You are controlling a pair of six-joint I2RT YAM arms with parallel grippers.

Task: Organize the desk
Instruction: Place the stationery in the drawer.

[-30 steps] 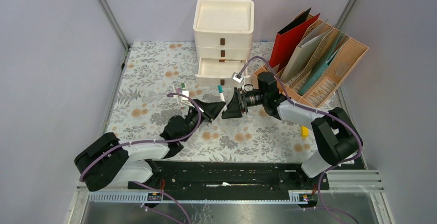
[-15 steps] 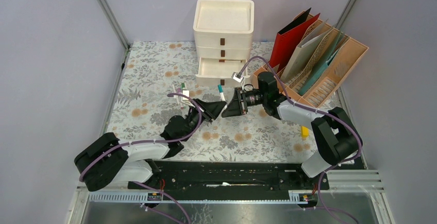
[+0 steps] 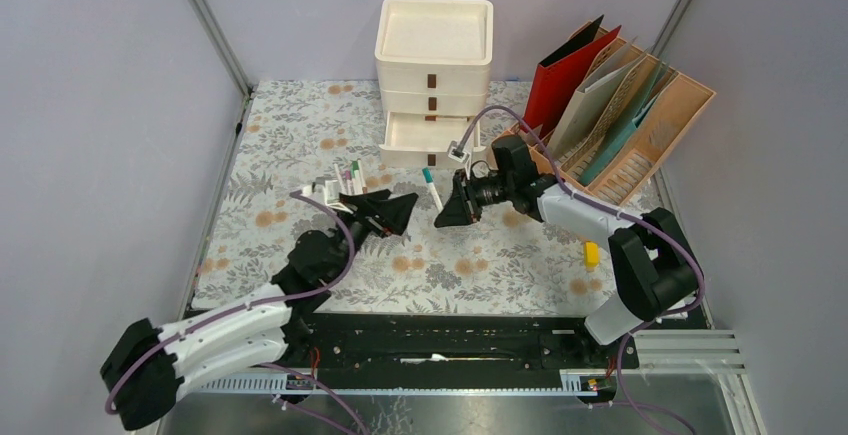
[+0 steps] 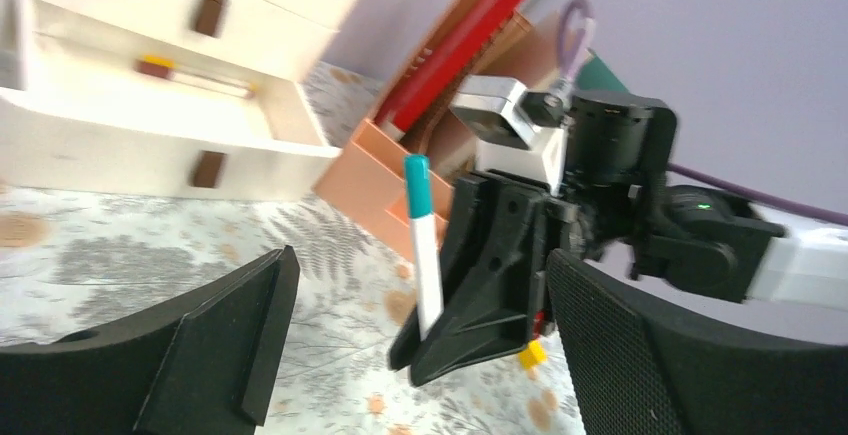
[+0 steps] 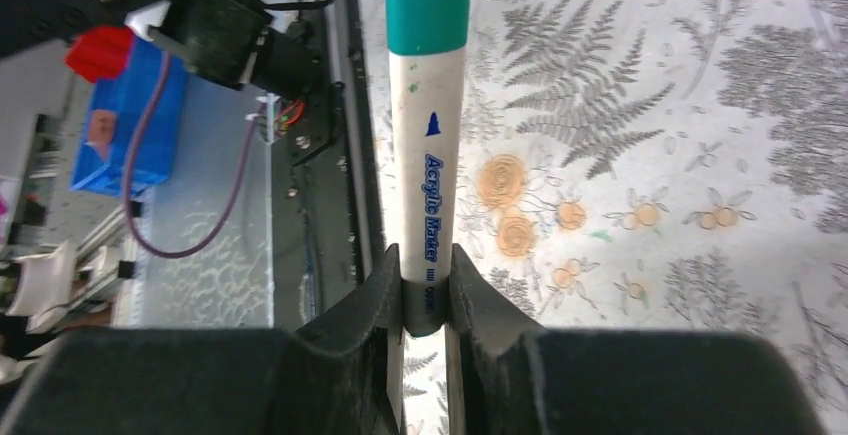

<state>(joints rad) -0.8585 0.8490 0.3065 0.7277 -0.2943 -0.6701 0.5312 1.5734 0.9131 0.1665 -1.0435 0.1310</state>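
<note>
While the right gripper (image 5: 425,273) pinches a teal marker (image 5: 430,145), the desk (image 3: 290,135) lies below

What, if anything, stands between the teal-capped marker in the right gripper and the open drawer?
Nothing visible does. Only the bare cloth of the desk lies between the marker, clamped in the right gripper, and the open drawer. The left gripper is off to one side, open.

We can read one label: on the white barrel of the teal-capped marker (image 5: 428,155), at the centre of the right wrist view, blue lettering runs lengthwise and says "Acrylic Marker". A small blue triangle sign sits just above it in the frame. The lettering's lower end reaches the right gripper (image 5: 425,280), which pinches the barrel.
</note>
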